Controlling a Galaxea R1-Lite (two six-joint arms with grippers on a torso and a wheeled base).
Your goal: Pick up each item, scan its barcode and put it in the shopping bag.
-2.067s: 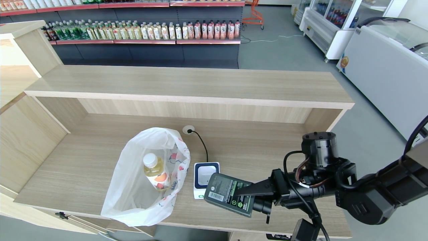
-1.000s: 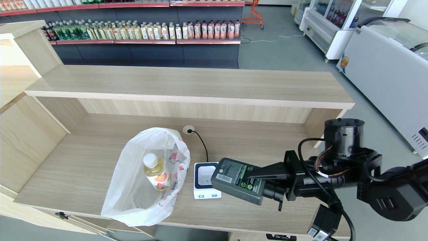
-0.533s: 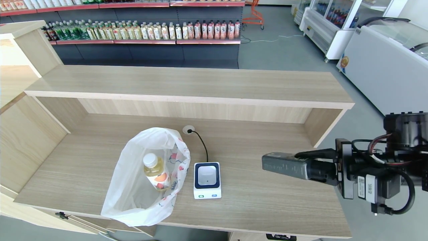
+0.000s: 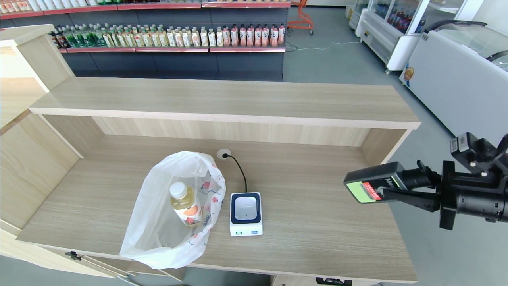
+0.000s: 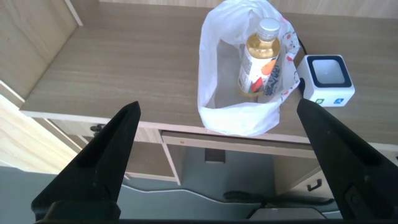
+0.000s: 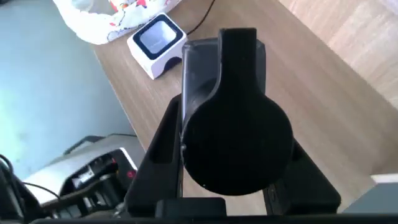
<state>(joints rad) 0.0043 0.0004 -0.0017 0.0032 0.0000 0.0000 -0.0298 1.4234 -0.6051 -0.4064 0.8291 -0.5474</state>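
Nearest: left hand [image 5: 217, 109], released, fingers spread wide, hanging off the near edge of the bench [image 4: 317, 246]. On the bench, near left: white shopping bag [image 4: 158, 234], lying open, a bottle [image 4: 184, 204] already inside. Just right of the bag: scanner [image 4: 246, 212], window up, nothing over it. Above the right end of the bench: right hand [image 4: 387, 187], clenched on a dark box [image 4: 373, 180]. Two seconds back, held over the scanner with barcode upward. Since swung well right and rolled, green-and-red end now showing. Probably a re-orienting to face the code downward. Scan likely not yet done, bagging still ahead.
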